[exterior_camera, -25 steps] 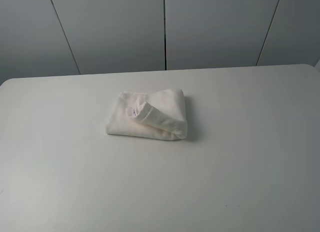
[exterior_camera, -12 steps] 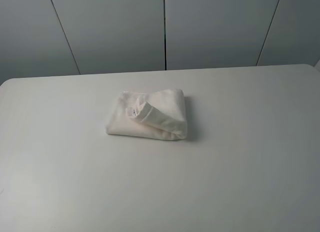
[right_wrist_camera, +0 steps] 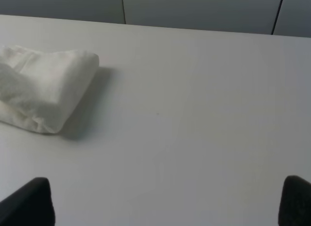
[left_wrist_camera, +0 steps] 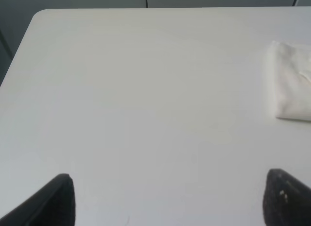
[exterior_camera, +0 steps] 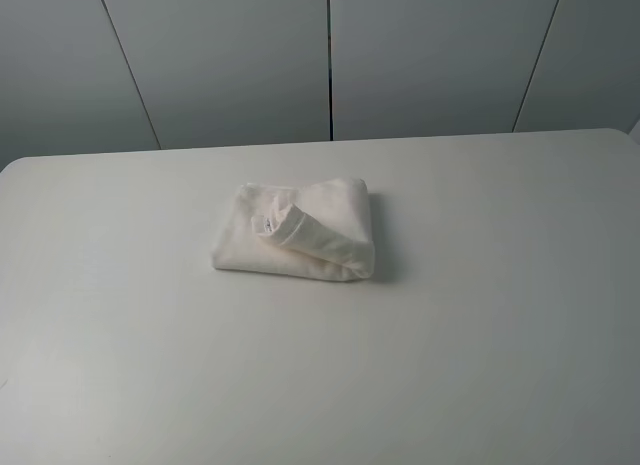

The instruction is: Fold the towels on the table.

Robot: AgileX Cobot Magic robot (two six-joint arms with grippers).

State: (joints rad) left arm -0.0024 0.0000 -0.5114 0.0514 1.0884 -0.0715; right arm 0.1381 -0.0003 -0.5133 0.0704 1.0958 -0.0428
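Note:
The white towel [exterior_camera: 297, 231] lies folded into a small thick bundle near the middle of the white table [exterior_camera: 480, 325], with its label [exterior_camera: 264, 224] showing on top. Neither arm shows in the exterior view. In the left wrist view the left gripper [left_wrist_camera: 167, 201] is open and empty over bare table, its dark fingertips [left_wrist_camera: 54, 202] wide apart, and the towel [left_wrist_camera: 291, 85] lies well ahead of it. In the right wrist view the right gripper [right_wrist_camera: 165, 204] is open and empty, with the towel [right_wrist_camera: 41, 87] well ahead of it.
A grey panelled wall [exterior_camera: 330, 60] stands behind the table's far edge. The table's rounded far-left corner [left_wrist_camera: 41, 14] shows in the left wrist view.

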